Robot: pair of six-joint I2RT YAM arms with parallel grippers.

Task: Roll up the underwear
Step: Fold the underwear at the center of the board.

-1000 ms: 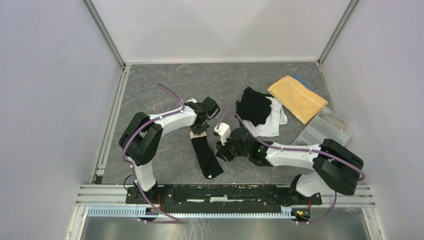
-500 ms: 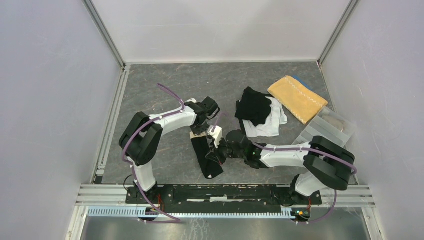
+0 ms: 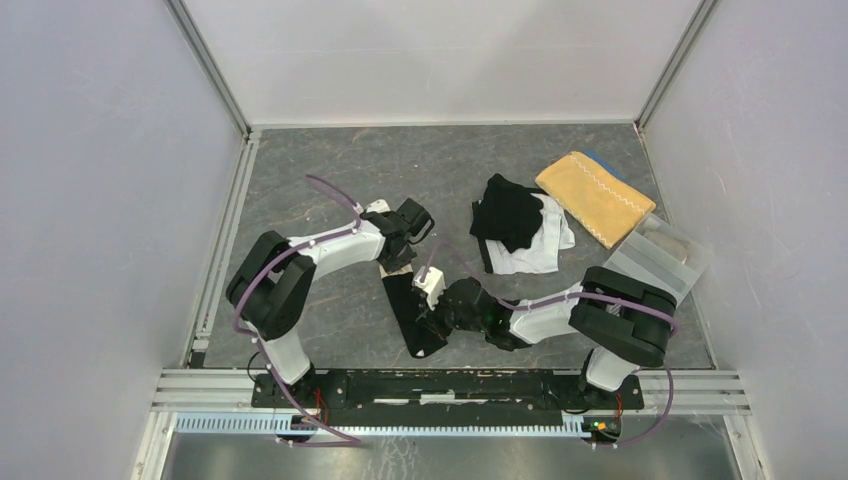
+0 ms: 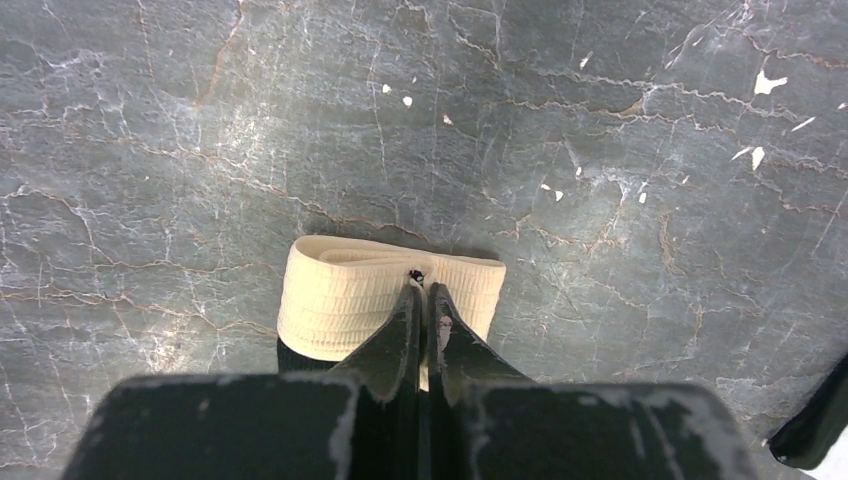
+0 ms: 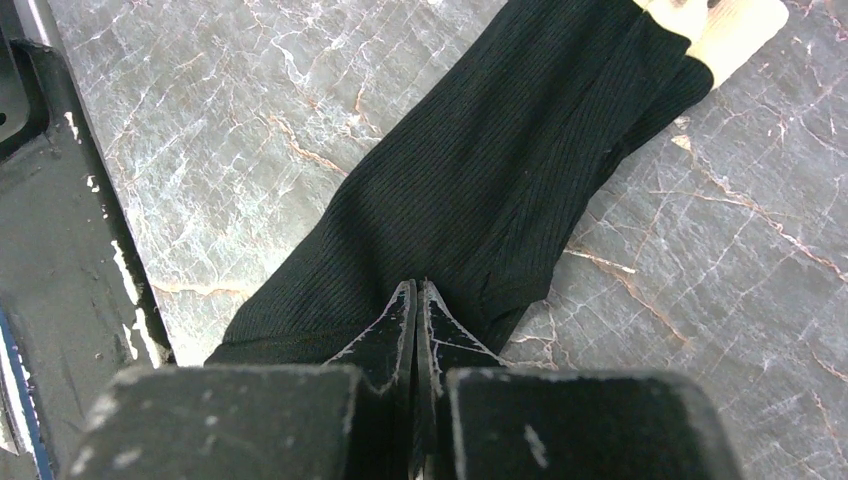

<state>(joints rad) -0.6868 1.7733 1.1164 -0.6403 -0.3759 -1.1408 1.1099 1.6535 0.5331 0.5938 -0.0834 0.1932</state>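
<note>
Right pincer (image 5: 415,292) swung in from right, snapped shut at near end of black underwear (image 3: 413,312); cloth pinched or only pressed, cannot tell. Left pincer (image 4: 422,290) clamped on beige waistband (image 4: 340,295), far end. Strip lies flat on tabletop (image 3: 330,180); roll not started yet.

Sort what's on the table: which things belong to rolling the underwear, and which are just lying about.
For the job:
folded black underwear with a beige waistband
crumpled black underwear in the heap
white underwear beneath it

Lying about:
yellow towel
clear plastic tray
</note>
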